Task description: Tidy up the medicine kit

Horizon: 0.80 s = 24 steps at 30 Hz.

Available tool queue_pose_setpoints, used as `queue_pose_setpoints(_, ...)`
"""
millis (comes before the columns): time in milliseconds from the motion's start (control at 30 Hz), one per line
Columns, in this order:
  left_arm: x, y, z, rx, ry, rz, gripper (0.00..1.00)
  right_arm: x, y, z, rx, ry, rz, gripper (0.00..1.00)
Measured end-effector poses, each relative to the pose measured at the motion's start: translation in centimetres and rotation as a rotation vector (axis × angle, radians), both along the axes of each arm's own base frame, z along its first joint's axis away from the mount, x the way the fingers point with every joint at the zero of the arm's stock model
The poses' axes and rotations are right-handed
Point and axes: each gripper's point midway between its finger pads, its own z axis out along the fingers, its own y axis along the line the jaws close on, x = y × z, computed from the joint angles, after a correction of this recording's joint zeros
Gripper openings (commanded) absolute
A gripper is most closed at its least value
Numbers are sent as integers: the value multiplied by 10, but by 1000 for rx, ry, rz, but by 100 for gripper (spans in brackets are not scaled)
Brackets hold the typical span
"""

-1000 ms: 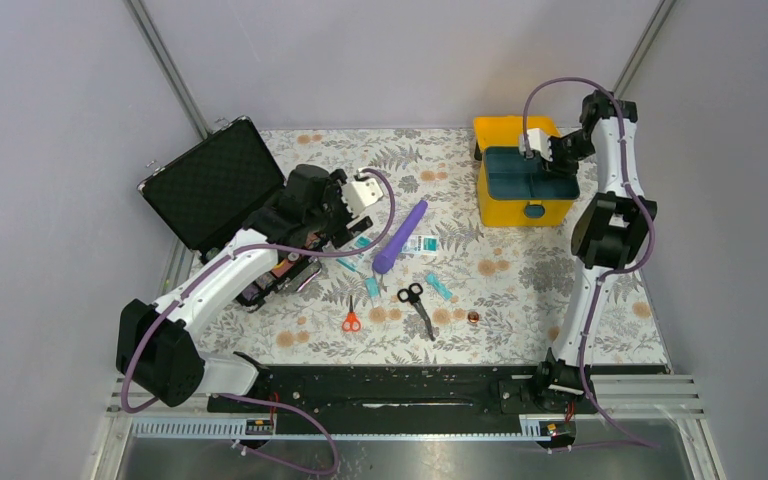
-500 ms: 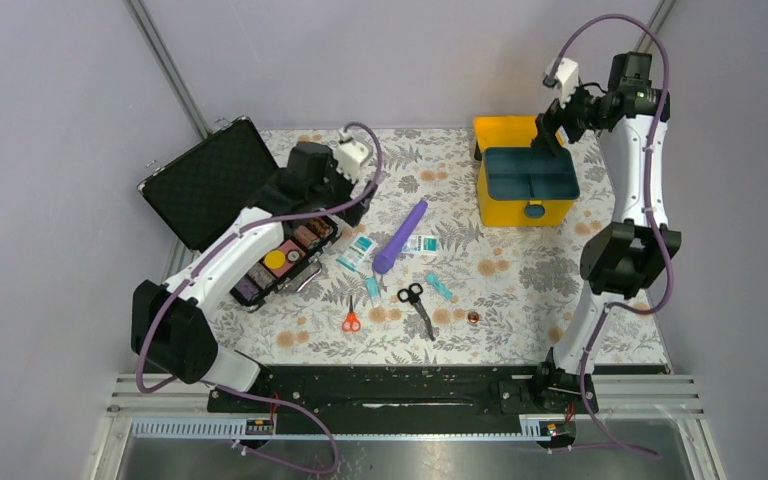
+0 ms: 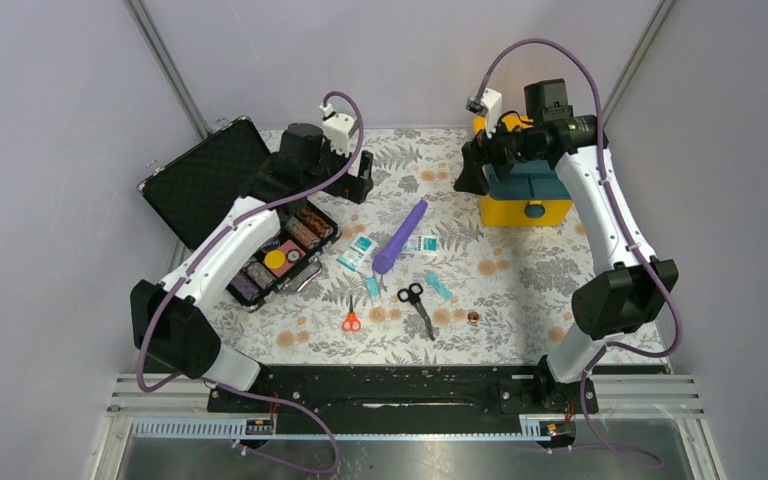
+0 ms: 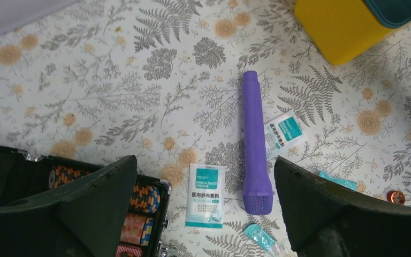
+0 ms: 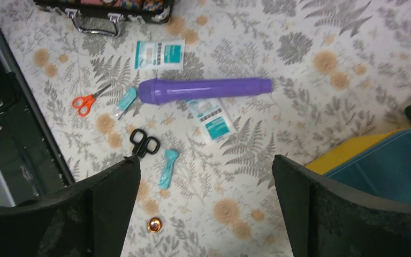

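Fern-print bench [image 3: 520, 290], arm bases along the near edge.

Near row: orange scissors [image 3: 351, 319], black scissors [image 3: 415, 303] just right of them, small copper round bit [image 3: 473, 317] further right, apart from both.

Next back: two teal sachets [image 3: 439, 287], one on each side of the black scissors' handles.

Mid-bench: purple wand [image 4: 256, 139] lying diagonal. One white-and-teal packet [image 4: 206, 195] sits just beside its thick end, not touching. Second packet [image 4: 284, 134] is on the other side, touching the shaft.

Left side: black case [image 3: 280, 255], open, lid leaning back, coloured rolls in the base.

Left tool [image 4: 202, 163] hangs over the bench past the case's far right corner. Jaws spread wide, nothing between them.

Far right: medicine kit [image 3: 510, 210], yellow, upright on the bench, open, teal tray showing. Right arm hides part of it.

Right tool [image 5: 206, 160] hovers at the kit's left side, off the bench. Jaws fully apart, holding nothing.
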Motion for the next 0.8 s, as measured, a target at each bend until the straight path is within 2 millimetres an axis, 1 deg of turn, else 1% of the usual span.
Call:
queue_pose_setpoints(100, 0, 1, -9, -20, 46, 20, 99, -14, -1, -10, -19, 53, -5, 99)
queue_pose_setpoints(200, -1, 3, -15, -33, 69, 35, 99, -24, -5, -27, -73, 88, -39, 99)
queue_pose_setpoints(267, -2, 3, -17, -36, 77, 35, 99, -28, -7, -38, -114, 102, -63, 99)
queue_pose_setpoints(333, -1, 2, -18, -38, 81, 37, 99, -31, -11, -53, -159, 122, -89, 99)
queue_pose_setpoints(433, 0, 2, -22, -11, 107, 30, 99, -36, -14, -71, -187, 167, -112, 100)
queue_pose_setpoints(533, -2, 6, -28, 45, 106, 1, 99, -33, -12, -79, -159, 204, -176, 100)
queue_pose_setpoints(633, -3, 11, -32, 102, 74, -39, 99, -28, -5, -82, -100, 260, -238, 99)
queue_pose_setpoints(700, -7, 15, -40, 115, 69, -42, 99, -25, 1, -83, -69, 287, -257, 100)
queue_pose_setpoints(800, -13, 24, -56, 128, 115, -23, 99, -20, 6, -89, -48, 328, -279, 99)
